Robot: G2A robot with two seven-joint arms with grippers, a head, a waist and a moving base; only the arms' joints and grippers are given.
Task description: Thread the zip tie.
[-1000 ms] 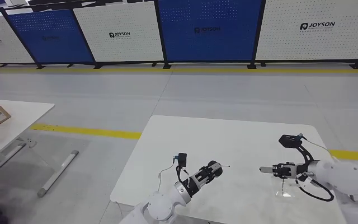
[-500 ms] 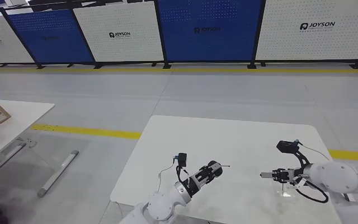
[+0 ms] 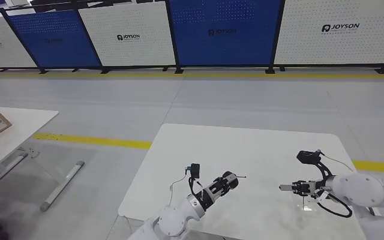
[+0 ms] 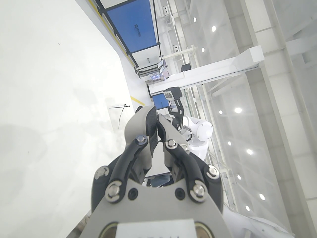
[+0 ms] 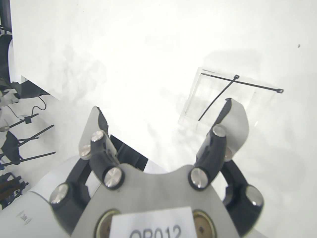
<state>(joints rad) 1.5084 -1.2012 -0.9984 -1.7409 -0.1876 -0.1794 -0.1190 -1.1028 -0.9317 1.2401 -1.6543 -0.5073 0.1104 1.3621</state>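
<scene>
Now left end effector [image 4: 156, 115] closed on zip tie [image 3: 242, 177]; right end effector [image 5: 163, 104] wide open.

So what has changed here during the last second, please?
The right gripper shifted slightly toward the near table edge, by the clear tray, then stopped; it is open and took nothing. The left gripper stayed shut on its zip tie, and the tray stayed put.
</scene>
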